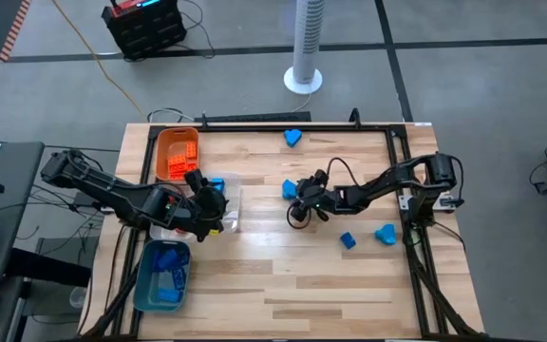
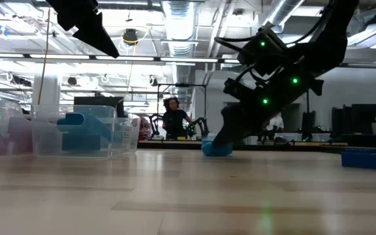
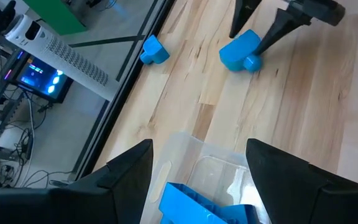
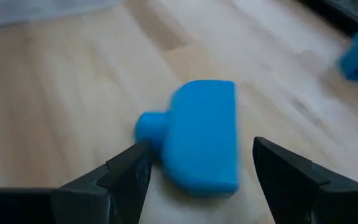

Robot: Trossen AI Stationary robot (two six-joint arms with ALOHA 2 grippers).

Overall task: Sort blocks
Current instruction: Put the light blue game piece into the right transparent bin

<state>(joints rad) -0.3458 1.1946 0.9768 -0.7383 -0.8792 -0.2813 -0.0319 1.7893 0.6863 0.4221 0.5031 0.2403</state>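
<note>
My right gripper point(image 1: 297, 201) is open at the table's middle, lowered to the tabletop. Its fingers stand on either side of a blue block with a round stud point(image 4: 201, 134) that lies flat on the wood. I cannot tell whether a finger touches the block, which also shows in the high view point(image 1: 290, 188) and the left wrist view point(image 3: 241, 50). My left gripper point(image 3: 197, 149) is open above the clear tray point(image 3: 185, 149). A blue block point(image 3: 194, 205) lies in that tray below the fingers.
An orange tray point(image 1: 160, 142) holding orange blocks stands at the far left, and a teal tray point(image 1: 144, 275) holding blue blocks stands at the near left. Loose blue blocks lie at the far middle point(image 1: 293, 137) and the right point(image 1: 348, 240), point(image 1: 386, 234). A person point(image 2: 173, 117) stands in the room behind.
</note>
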